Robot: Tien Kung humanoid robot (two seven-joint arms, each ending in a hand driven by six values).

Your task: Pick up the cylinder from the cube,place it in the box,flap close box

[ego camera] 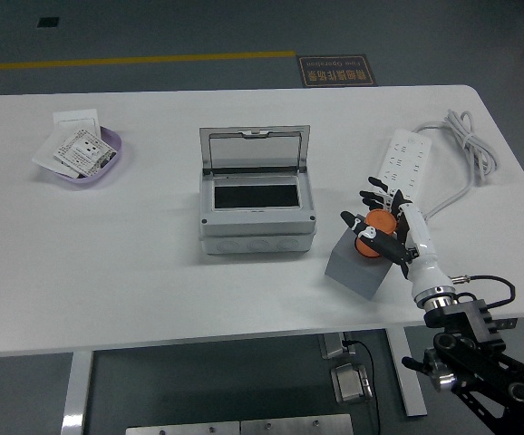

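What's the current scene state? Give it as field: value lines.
right hand: fingers open around orange cylinder, still on the cube
cube: grey, right of the box, tilted
box: grey, table centre, flap open and upright, dark inside, nothing visible in it
power strip: white, behind the hand, cable looping right
purple tray: far left, holds white cards
left hand: not in view

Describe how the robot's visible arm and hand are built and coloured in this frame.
Only the right arm shows. Its lower links are black, angular metal with exposed joints and a thin black cable looping beside the wrist. A silver ring joins them to a white forearm shell. The right hand has a white body with black finger segments and tips. No markings are legible.
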